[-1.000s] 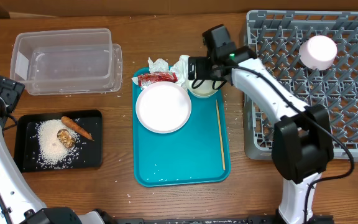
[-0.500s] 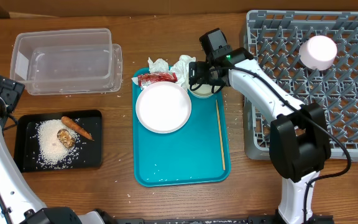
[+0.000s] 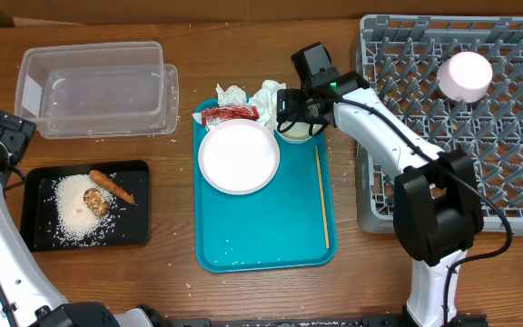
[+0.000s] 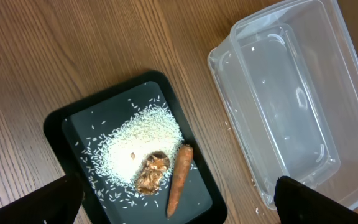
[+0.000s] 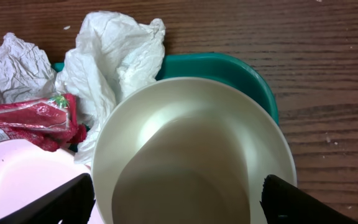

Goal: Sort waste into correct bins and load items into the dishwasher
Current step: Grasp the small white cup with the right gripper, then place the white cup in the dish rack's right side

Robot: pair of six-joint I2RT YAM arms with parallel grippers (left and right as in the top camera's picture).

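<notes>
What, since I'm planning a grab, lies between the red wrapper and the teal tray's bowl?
A crumpled white napkin lies between the red wrapper and the bowl; the right wrist view shows it.

1. The lower half of the teal tray (image 3: 261,232) is left bare; only the chopstick (image 3: 321,198) lies along its right edge.
2. Its top end is crowded by napkins (image 3: 263,95), wrapper (image 3: 230,114), plate (image 3: 238,156) and bowl (image 5: 191,143), packed close together.
3. The gap between tray and dish rack (image 3: 516,163) is crossed by the right arm (image 3: 379,118).
</notes>
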